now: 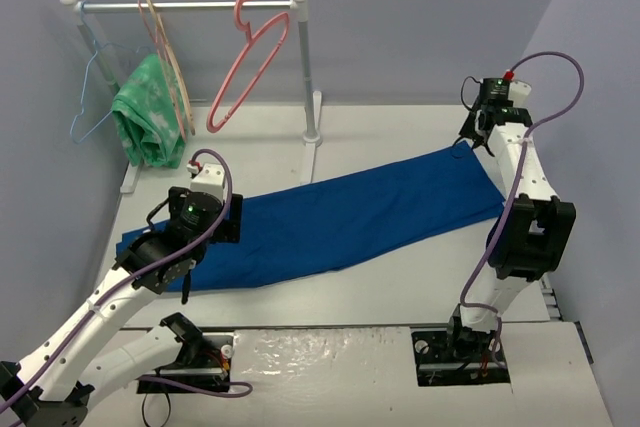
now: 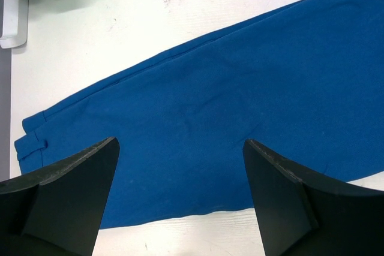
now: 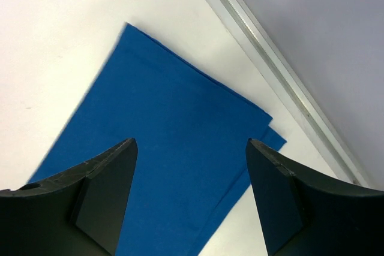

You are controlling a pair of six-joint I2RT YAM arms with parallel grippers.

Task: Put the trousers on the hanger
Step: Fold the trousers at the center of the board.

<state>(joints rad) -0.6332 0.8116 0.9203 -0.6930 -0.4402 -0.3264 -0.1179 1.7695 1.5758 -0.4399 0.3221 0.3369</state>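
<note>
Blue trousers lie flat on the table; the pink hanger hangs on the rail.
The left end effector gapes wide over the waist end, and the right end effector gapes wide over the cuffs.

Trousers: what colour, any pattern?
The trousers are plain royal blue, no pattern; best seen in the left wrist view.

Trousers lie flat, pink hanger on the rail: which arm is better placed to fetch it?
Probably left: the left gripper, open, hangs over the trousers at the waist end, nearer the pink hanger; the right gripper, also open, is over the cuffs.
</note>
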